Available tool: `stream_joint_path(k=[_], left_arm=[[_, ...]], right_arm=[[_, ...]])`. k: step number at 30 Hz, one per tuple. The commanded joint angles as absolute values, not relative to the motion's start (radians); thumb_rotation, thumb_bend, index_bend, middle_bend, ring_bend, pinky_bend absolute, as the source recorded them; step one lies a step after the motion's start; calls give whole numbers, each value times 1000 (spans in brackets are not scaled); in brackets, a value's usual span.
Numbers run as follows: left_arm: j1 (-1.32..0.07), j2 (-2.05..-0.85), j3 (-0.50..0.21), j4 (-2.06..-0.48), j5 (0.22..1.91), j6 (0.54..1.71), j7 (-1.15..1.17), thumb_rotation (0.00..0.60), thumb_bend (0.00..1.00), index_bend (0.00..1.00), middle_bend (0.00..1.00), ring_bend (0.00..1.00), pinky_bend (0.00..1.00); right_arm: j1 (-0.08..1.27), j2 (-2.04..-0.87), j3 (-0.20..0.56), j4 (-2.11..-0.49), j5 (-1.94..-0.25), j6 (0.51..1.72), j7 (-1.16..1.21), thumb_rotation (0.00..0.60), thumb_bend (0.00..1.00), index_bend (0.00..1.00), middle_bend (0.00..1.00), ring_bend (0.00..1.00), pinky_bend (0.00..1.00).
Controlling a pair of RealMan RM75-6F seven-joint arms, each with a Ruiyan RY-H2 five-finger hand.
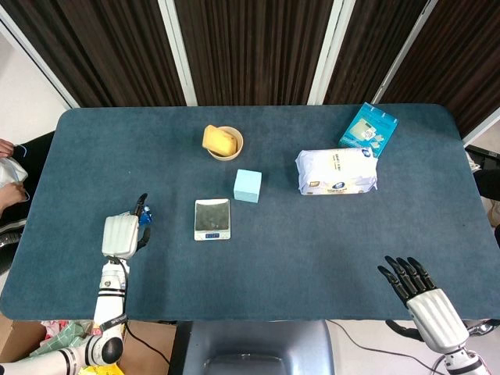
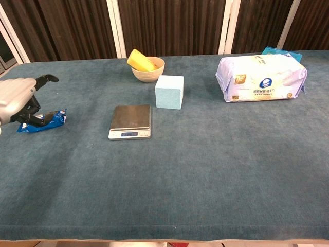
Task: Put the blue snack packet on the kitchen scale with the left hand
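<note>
hovering over blue snack packet [image 2: 43,120] w/ left hand [image 1: 122,234] open, head view hides most, chest shows wrapper

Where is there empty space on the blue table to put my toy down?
The near half of the table is bare, from the steel kitchen scale across to the right hand. The far left corner is bare too. It is crowded around the tan bowl, light blue cube and white tissue pack.

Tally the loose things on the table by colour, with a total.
Blue: 3 — snack packet, cube, box
White: 1 — wipes pack
Silver: 1 — kitchen scale
Beige: 1 — bowl
Yellow: 1 — sponge
Total: 7
</note>
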State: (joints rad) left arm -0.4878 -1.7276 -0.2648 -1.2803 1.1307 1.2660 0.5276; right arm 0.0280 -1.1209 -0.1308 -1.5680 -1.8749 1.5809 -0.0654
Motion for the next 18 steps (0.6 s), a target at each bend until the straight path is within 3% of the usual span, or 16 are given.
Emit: stream_joint_path(k=[1, 12, 18], left_arm=[[-490, -1706, -278, -1245, 1049, 1201, 591, 600, 334, 167, 1000, 1000, 1000], [-491, -1720, -270, -1177, 992, 1179, 583, 600, 319, 210, 1000, 1000, 1000], [-543, -1760, -305, -1113, 935, 1116, 582, 600, 308, 224, 1000, 1000, 1000]], right_arm=[[29, -1121, -129, -1568, -1873, 1578, -66, 600, 193, 0, 0, 0, 0], [32, -1121, -131, -1569, -1875, 1572, -67, 600, 193, 0, 0, 0, 0], [33, -1122, -130, -1572, -1871, 1566, -71, 600, 193, 0, 0, 0, 0]])
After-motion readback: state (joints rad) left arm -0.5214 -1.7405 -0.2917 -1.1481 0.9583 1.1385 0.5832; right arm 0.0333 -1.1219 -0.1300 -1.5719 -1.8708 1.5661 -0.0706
